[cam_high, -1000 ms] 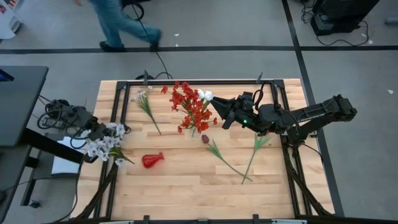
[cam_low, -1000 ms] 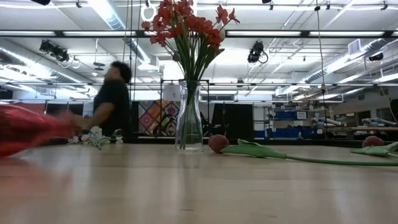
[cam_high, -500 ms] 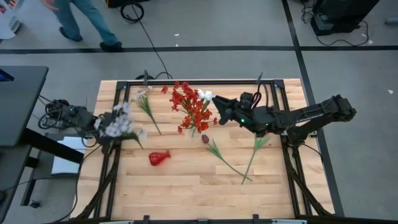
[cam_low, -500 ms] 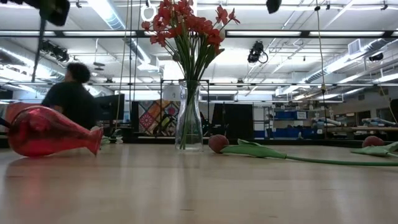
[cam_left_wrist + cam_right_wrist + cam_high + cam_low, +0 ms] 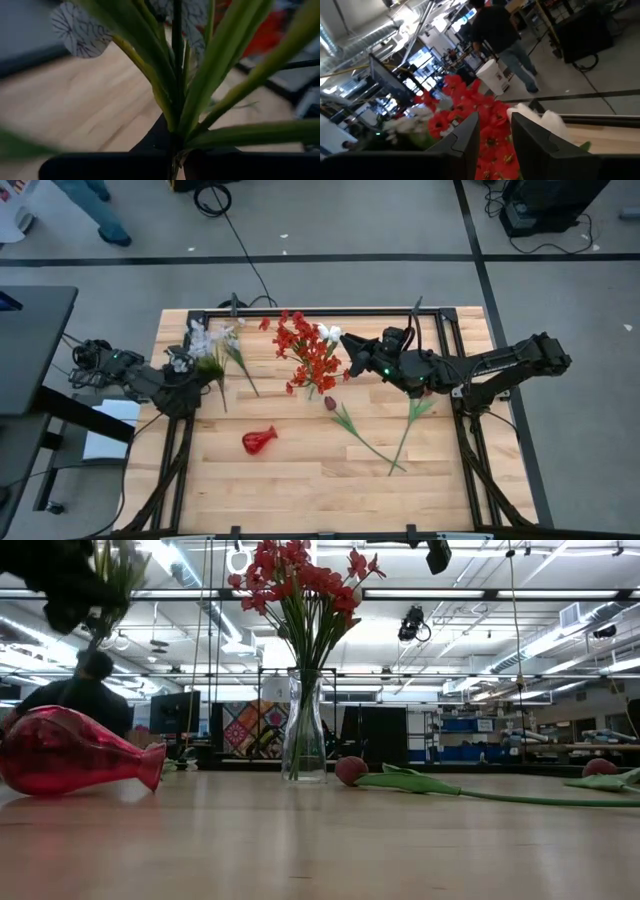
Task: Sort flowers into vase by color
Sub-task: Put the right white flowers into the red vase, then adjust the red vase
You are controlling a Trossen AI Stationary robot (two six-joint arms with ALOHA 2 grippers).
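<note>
No legible writing; left hand grips whitish spray; right hand parted, empty

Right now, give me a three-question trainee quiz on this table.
1. True or false: the red vase stands upright.
2. What does the left gripper hold? A) dark tulip B) whitish spray C) nothing
3. Which flowers fill the clear vase?

Key: 1. False, it lies on its side. 2. B. 3. The red clusters.
</note>
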